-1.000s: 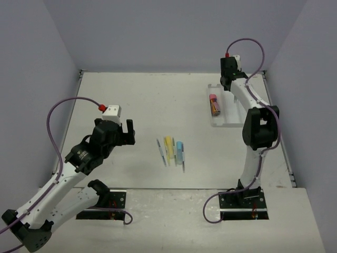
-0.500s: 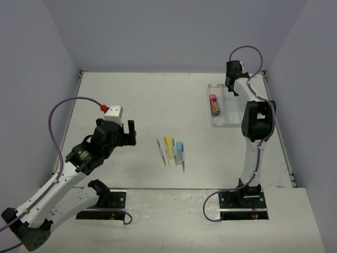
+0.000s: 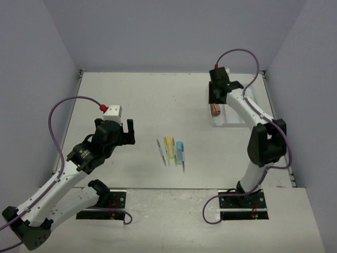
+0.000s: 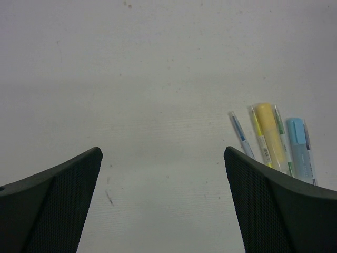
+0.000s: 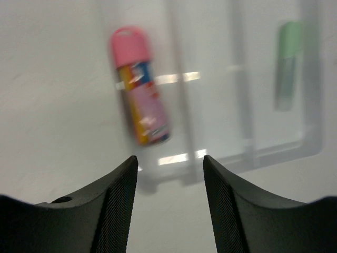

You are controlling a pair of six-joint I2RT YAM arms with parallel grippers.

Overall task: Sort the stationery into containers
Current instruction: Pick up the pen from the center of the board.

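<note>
Mint marker (image 5: pixel 287 68) in tray (image 5: pixel 221 105) shows only from right wrist.

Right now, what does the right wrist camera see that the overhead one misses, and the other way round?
Only the right wrist view shows the mint-green marker, lying in a different compartment of the white tray from the pink-capped tube; overhead it is hidden. Only the overhead view shows the loose yellow marker, blue marker and thin pens, plus the open left gripper. Both show the white tray and the pink-capped tube in it.
</note>
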